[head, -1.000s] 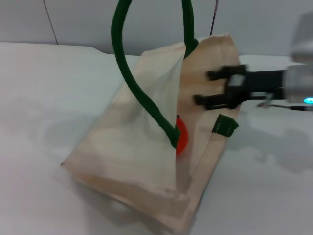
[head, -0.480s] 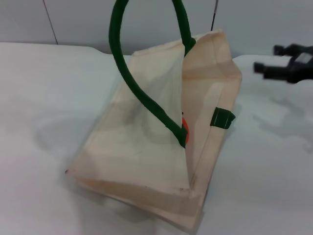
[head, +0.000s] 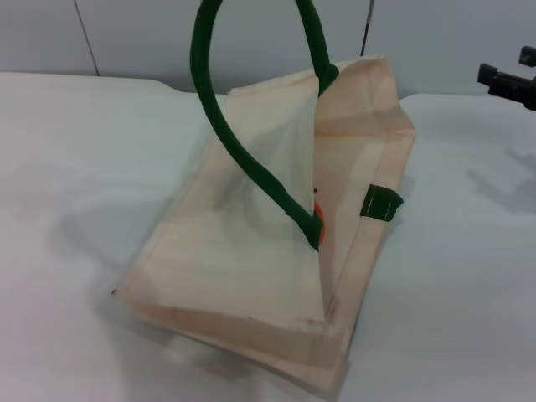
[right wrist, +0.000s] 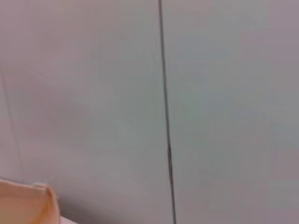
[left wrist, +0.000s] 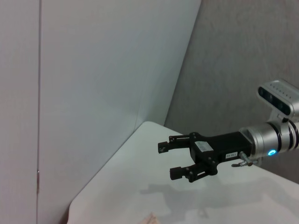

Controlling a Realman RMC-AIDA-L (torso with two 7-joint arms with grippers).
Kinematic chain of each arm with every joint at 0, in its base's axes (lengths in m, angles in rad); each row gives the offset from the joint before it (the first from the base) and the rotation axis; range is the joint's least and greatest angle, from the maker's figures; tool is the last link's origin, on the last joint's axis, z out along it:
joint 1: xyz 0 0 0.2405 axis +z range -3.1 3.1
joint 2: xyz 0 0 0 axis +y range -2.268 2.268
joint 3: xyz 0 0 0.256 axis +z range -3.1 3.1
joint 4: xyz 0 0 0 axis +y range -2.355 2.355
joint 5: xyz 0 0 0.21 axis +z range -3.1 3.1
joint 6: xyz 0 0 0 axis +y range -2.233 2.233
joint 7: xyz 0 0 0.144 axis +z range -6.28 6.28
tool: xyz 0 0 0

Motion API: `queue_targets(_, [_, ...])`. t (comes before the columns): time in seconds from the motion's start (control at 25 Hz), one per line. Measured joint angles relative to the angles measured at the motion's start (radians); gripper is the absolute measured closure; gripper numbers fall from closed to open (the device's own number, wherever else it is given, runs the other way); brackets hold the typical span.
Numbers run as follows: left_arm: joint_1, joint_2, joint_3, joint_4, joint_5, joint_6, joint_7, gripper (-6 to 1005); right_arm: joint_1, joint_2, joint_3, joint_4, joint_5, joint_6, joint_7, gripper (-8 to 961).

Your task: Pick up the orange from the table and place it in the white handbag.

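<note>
The white handbag (head: 243, 251) lies tilted on the table (head: 67, 151), its mouth held open toward the right by a dark green handle (head: 219, 117) that rises out of the top of the head view. Inside the mouth only a thin sliver of the orange (head: 319, 216) shows, behind the handle's lower end. My right gripper (head: 502, 74) hovers at the far right edge, well clear of the bag. In the left wrist view the right gripper (left wrist: 167, 161) is open and empty above the table. My left gripper does not show in any view.
A grey panelled wall (head: 126, 33) runs behind the table. A second green handle stub (head: 381, 203) sits on the bag's right rim. A corner of the bag (right wrist: 28, 205) shows in the right wrist view against the wall.
My right gripper has drawn back to the right, out of the bag's mouth, with nothing in it. The orange stays inside the bag, now mostly hidden.
</note>
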Motion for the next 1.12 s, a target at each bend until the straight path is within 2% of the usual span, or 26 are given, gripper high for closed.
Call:
queue_targets(0.24, [0.014, -0.002, 0.000, 0.007, -0.013, -0.024, -0.017, 879, 0.000, 0.004, 0.050, 0.000, 0.000, -0.002, -0.013, 62])
queue_targets(0.44, [0.019, -0.003, 0.000, 0.006, -0.001, -0.068, -0.054, 751, 0.000, 0.007, 0.119, 0.021, 0.001, -0.005, -0.044, 62])
queue_targets(0.52, [0.024, -0.003, -0.001, 0.002, -0.022, -0.073, -0.057, 593, 0.000, 0.007, 0.139, 0.031, 0.001, -0.012, -0.056, 62])
queue_targets(0.56, [0.030, -0.004, -0.001, 0.000, -0.042, -0.075, -0.057, 514, 0.000, 0.007, 0.151, 0.038, 0.001, -0.015, -0.065, 62])
queue_targets(0.64, [0.050, -0.009, -0.002, -0.002, -0.110, -0.075, -0.054, 477, 0.002, 0.007, 0.177, 0.055, 0.002, -0.018, -0.090, 62])
queue_targets(0.8, [0.132, -0.026, -0.001, -0.001, -0.285, -0.096, -0.035, 403, 0.009, 0.011, 0.245, 0.109, 0.033, -0.015, -0.189, 62])
queue_targets(0.88, [0.197, -0.046, -0.002, 0.005, -0.393, -0.133, 0.011, 366, 0.009, 0.012, 0.258, 0.163, 0.103, -0.017, -0.276, 62])
queue_targets(1.04, [0.336, -0.116, -0.002, 0.017, -0.665, -0.248, 0.184, 273, -0.008, 0.014, 0.259, 0.255, 0.270, -0.021, -0.452, 62])
queue_targets(1.12, [0.391, -0.141, -0.002, 0.050, -0.770, -0.308, 0.283, 200, -0.015, 0.014, 0.260, 0.294, 0.331, -0.026, -0.524, 62])
